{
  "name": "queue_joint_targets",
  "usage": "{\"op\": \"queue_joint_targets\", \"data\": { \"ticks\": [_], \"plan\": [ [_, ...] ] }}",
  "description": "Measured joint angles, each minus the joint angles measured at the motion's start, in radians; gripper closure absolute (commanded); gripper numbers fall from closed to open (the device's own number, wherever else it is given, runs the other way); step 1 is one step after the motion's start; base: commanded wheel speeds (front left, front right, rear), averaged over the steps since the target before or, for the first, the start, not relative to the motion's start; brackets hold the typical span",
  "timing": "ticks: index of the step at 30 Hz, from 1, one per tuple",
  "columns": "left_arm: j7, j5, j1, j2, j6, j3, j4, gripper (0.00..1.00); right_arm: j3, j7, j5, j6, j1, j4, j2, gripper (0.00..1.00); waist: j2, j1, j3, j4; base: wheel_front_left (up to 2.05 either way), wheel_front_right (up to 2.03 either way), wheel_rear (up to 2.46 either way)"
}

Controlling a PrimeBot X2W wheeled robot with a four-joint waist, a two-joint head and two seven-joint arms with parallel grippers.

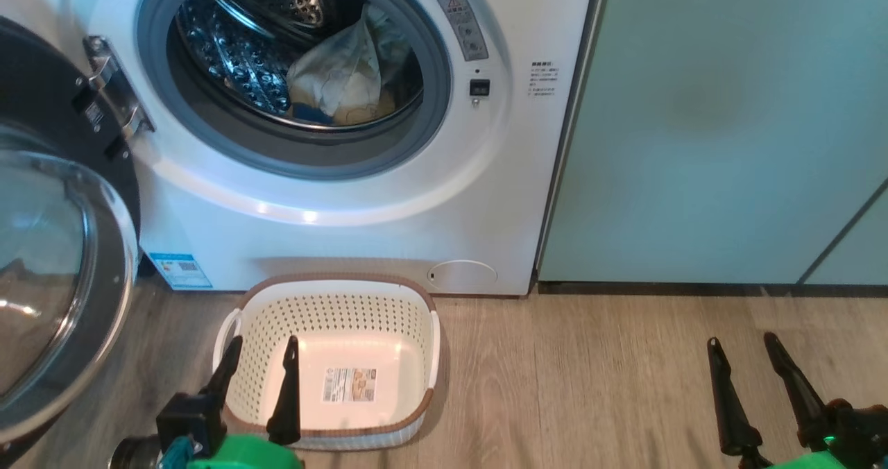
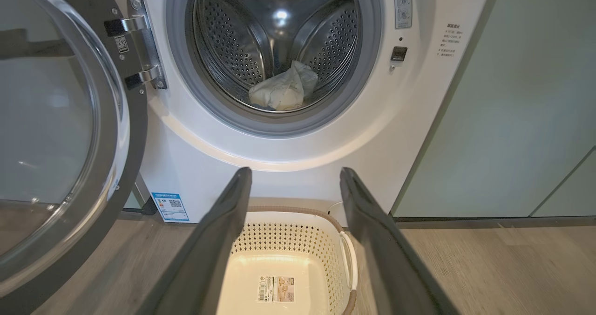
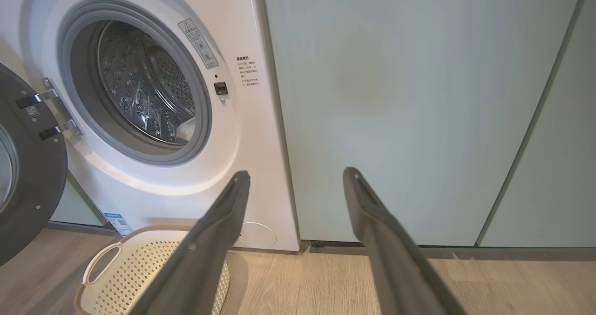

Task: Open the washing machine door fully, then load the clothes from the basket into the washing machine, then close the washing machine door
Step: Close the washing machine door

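The washing machine (image 1: 361, 240) takes up the 11 to 12 o'clock part of the head view. Its round drum mouth faces straight out toward the robot. Pale green cabinet doors (image 1: 694, 143) stand flush beside it from 1 to 3 o'clock. The wood floor (image 1: 590, 372) runs across the bottom.

The washing machine door (image 1: 41, 261) is at 9 o'clock. It is swung wide open on its hinge (image 1: 114, 94) at the left edge of the drum mouth, and the bulging glass bowl points out into the room.

The basket (image 1: 333, 313) sits on the floor at 6 to 7 o'clock, just in front of the machine and below the drum mouth. Its open top faces up and its long axis appears to run from 9 to 3 o'clock, with a white handle at each end. A label sticker (image 1: 349, 384) shows on its bare bottom.

The clothes (image 1: 340, 80) lie crumpled in the bottom of the drum, a little toward 3 o'clock of its centre, cream with a blue patch low down.

The left gripper (image 1: 263, 344), at 7 o'clock, hangs over the near left part of the basket. Its fingers are spread wide, point to 12 o'clock and hold nothing. The right gripper (image 1: 742, 342), at 5 o'clock, is over bare floor well apart from the basket. It is just as wide open and empty.
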Motion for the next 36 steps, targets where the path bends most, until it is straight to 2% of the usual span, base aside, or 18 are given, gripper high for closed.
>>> {"op": "queue_joint_targets", "data": {
  "ticks": [15, 36],
  "plan": [
    [0.000, 0.009, -0.007, 0.001, -0.007, -0.001, 0.001, 0.00, -0.006, 0.000, 0.000, 0.000, 0.000, 0.000, 0.003, 0.00, 0.0000, -0.0004, 0.019, 0.004, -1.60, 1.60, 0.00],
    [0.000, 0.016, -0.011, 0.002, -0.010, -0.002, 0.001, 0.00, -0.021, -0.002, -0.003, 0.000, 0.000, 0.005, 0.006, 0.00, 0.0000, -0.0003, 0.018, 0.018, -0.10, 0.10, 0.00]
  ]
}}
